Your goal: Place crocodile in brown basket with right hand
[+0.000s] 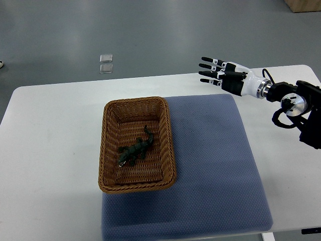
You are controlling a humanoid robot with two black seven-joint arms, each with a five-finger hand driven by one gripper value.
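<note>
White table (50,150) fills the near part of the view, rounded corners, far edge runs across the frame. Blue-grey mat (215,165) lies on it, covering the middle and right, its near edge close to the table's near edge. Brown wicker basket (103,150), rectangular, sits on the mat's left edge, partly over the mat and partly over bare table, long side running near to far. Toy crocodile (134,150) lies flat on the basket floor, dark green, roughly central, set diagonally: tail points far-right, head near-left. It touches the weave only, clear of the basket walls. Nothing else in the basket.

Right hand (225,75) is farther back and well to the right of the basket, over the far right corner of the mat near the table's far edge. Fingers (208,66) are stretched out straight and spread, pointing left, nothing held, hand released. Well apart from the crocodile and basket. White wrist joins the black right arm (301,108), which comes in from the right edge with a looped cable under it.

Beyond the table, grey floor (150,35). Two small clear square pieces (106,64) lie on it just past the far table edge, one behind the other. Wooden box corner (303,5) shows at far right.
</note>
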